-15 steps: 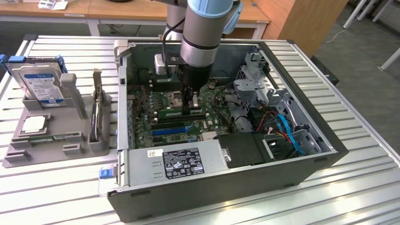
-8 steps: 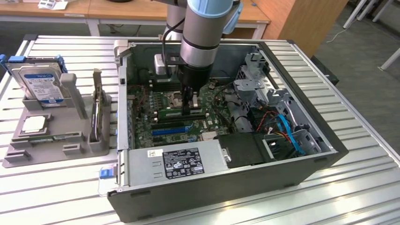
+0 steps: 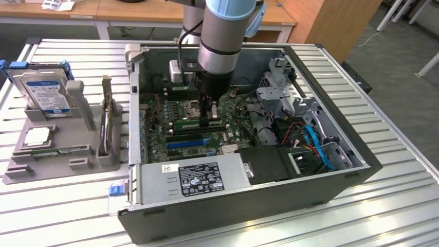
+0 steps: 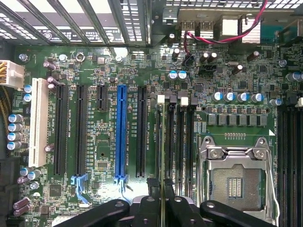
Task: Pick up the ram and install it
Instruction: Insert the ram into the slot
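The ram, seen edge-on, stands upright along a black memory slot just beside the empty CPU socket, pinched between the closed fingers of the gripper. The motherboard lies inside an open computer case on a slatted metal table. In the exterior view, a grey parts tray sits at nine o'clock from the case, wooden desks at twelve, and grey floor at three.

Hard overhead glare streaks the slatted table around my gripper; inside the case beneath it soft shadow pools, though the motherboard is evenly lit.
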Controlling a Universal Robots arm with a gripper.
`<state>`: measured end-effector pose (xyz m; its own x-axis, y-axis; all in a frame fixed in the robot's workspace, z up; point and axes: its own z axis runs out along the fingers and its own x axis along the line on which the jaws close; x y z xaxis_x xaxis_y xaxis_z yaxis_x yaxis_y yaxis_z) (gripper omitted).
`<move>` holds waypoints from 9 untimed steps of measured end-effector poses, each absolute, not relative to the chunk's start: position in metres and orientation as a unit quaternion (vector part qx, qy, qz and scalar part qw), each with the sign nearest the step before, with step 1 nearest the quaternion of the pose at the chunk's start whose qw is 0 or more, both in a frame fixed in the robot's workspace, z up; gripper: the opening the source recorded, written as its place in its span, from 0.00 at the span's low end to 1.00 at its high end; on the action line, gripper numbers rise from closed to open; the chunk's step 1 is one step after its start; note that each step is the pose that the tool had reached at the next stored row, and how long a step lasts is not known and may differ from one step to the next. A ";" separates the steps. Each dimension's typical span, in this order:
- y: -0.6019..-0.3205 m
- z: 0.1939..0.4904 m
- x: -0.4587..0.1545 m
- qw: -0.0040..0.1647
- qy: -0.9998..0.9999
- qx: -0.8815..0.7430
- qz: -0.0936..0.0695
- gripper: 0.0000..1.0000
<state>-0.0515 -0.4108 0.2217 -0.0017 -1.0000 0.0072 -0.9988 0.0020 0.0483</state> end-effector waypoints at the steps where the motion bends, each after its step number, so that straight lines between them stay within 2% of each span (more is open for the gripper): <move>1: -0.411 0.222 -0.051 0.020 -0.708 0.706 -0.015 0.14; 9: -0.411 0.221 -0.052 0.020 -0.708 0.706 -0.015 0.14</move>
